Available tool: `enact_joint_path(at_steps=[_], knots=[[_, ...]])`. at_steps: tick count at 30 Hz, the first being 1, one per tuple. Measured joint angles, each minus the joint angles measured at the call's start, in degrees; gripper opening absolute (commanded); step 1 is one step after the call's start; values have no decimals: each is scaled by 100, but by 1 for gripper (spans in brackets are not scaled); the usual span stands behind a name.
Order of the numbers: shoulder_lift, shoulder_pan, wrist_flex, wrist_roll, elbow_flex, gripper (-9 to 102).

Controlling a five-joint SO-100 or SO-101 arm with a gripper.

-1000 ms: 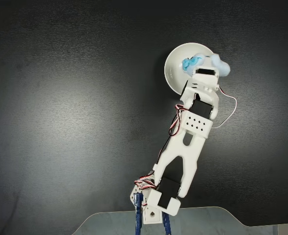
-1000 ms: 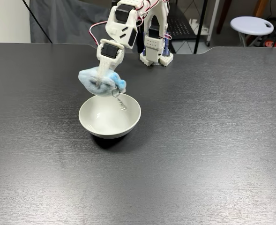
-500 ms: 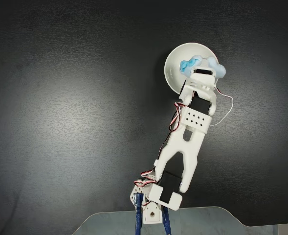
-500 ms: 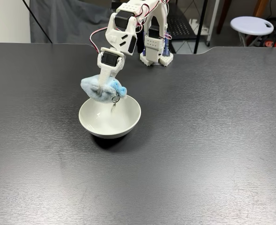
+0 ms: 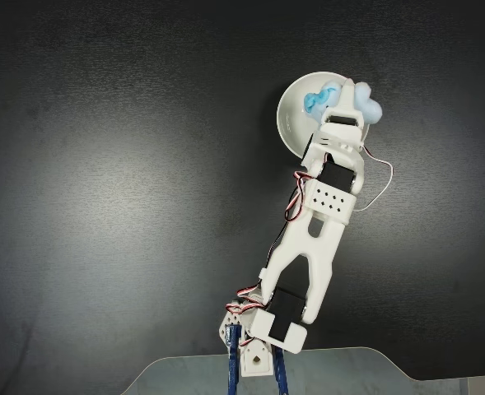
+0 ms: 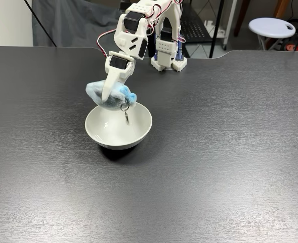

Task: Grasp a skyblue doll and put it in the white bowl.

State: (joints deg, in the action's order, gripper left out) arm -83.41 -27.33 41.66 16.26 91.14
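The skyblue doll [image 6: 114, 94] hangs just above the far rim of the white bowl [image 6: 139, 130], still in my opening gripper [image 6: 107, 99]. One white finger [image 6: 109, 87] lies across the doll's front, and the other is hidden behind the plush. A small metal ring [image 6: 125, 113] dangles from the doll into the bowl. From above, the gripper [image 5: 343, 89] sits over the right part of the bowl [image 5: 288, 123], with the doll's pale fuzz [image 5: 367, 104] on its right and the turquoise trim [image 5: 315, 103] on its left.
The arm's base [image 6: 167, 54] stands at the back edge of the black table [image 6: 224, 167]. A white stool [image 6: 271, 26] and dark cloth lie beyond that edge. The bowl stands alone on the black surface.
The gripper opened wider around the doll and turned slightly. More of the white finger now shows over the plush. The dangling ring hangs lower inside the bowl.
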Motion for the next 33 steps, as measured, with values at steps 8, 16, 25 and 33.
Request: enact_joint_path(at_steps=[8,16,25,33], knots=[[0,123,0,0,0,50],[0,70,0,0,-105,50],[-1397,334,0,-176,-1020,50],[-4324,853,545,-1099,-1151,43]])
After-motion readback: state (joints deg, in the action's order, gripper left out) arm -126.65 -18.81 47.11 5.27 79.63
